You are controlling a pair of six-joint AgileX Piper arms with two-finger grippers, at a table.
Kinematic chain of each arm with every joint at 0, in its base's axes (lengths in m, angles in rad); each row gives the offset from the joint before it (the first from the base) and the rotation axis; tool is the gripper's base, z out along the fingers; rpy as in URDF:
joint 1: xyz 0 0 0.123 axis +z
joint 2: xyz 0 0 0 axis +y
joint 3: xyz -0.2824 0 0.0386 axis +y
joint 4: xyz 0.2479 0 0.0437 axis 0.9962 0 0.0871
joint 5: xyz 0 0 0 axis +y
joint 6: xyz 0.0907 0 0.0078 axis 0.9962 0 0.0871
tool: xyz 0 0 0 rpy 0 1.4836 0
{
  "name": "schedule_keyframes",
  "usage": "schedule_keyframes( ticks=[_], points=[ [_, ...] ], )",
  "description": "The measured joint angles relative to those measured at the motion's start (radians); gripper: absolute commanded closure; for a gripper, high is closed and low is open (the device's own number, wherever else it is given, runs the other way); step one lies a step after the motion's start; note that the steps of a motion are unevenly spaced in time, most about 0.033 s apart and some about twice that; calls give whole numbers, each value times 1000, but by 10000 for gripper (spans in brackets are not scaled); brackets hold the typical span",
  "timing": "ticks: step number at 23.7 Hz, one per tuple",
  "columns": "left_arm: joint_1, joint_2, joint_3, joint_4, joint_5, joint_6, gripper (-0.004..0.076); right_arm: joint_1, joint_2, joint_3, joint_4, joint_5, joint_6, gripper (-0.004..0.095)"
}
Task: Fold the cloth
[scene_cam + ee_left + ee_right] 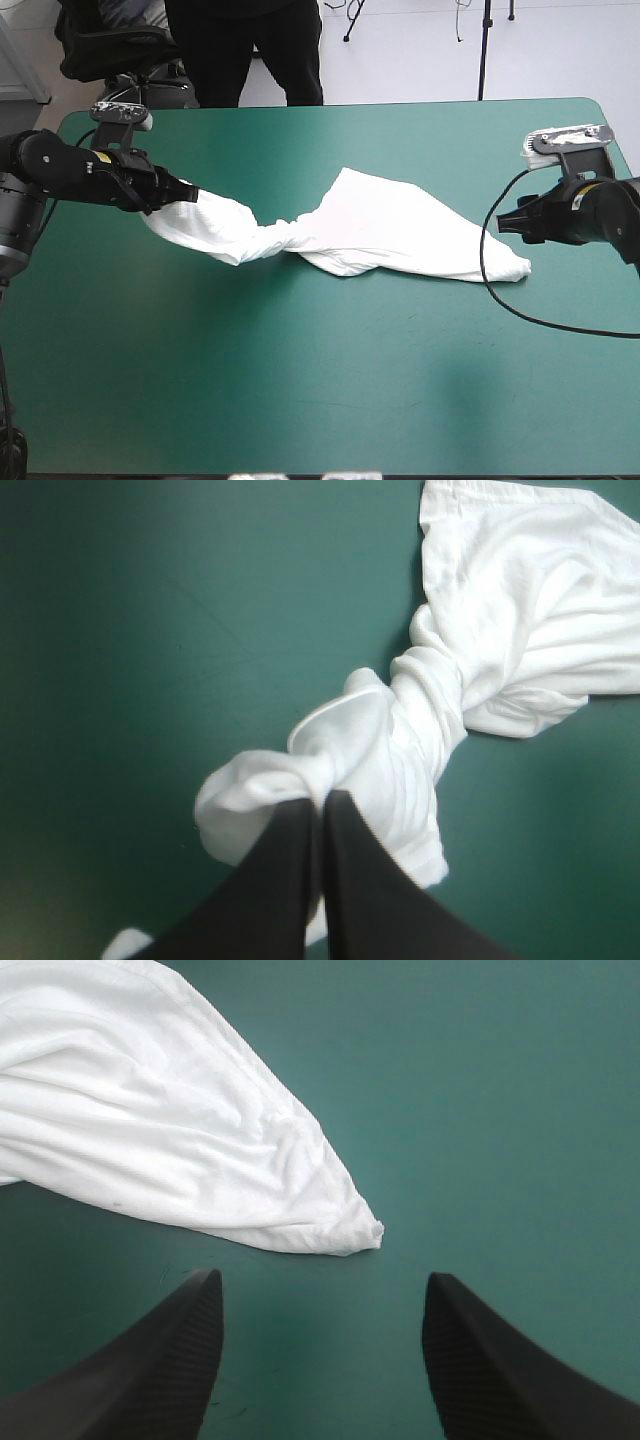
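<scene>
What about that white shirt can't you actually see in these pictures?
High view: the T-shirt is twisted, its own folds hiding sleeves and collar.
Left wrist view: the left gripper covers the pinched part.
Right wrist view: ahead of the open right gripper, only one corner shows; the rest is cut off.

A plain white T-shirt [380, 225], with soft grey shading in its creases, lies on a solid teal-green table cover [300, 380]. At the T-shirt's left end the left gripper [192, 190] is black. Beside the T-shirt's right end the right gripper [500, 225] is black too, its fingers [190, 1355] finely ribbed.
</scene>
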Motion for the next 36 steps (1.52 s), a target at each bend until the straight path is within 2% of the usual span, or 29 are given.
schedule_keyframes(
  ticks=[18,21,23,29,36],
  points=[
    [0,0,0,2,0,0,733,0,0,0,0,0,0,354],
    [0,0,0,2,0,0,733,0,17,0,-51,0,37,354],
    [0,0,0,2,0,0,733,-18,73,0,-70,4,56,354],
    [0,0,0,2,0,0,733,-75,278,0,-32,-32,61,354],
    [0,0,0,2,9,0,733,-182,556,0,118,-71,14,354]
  ],
)
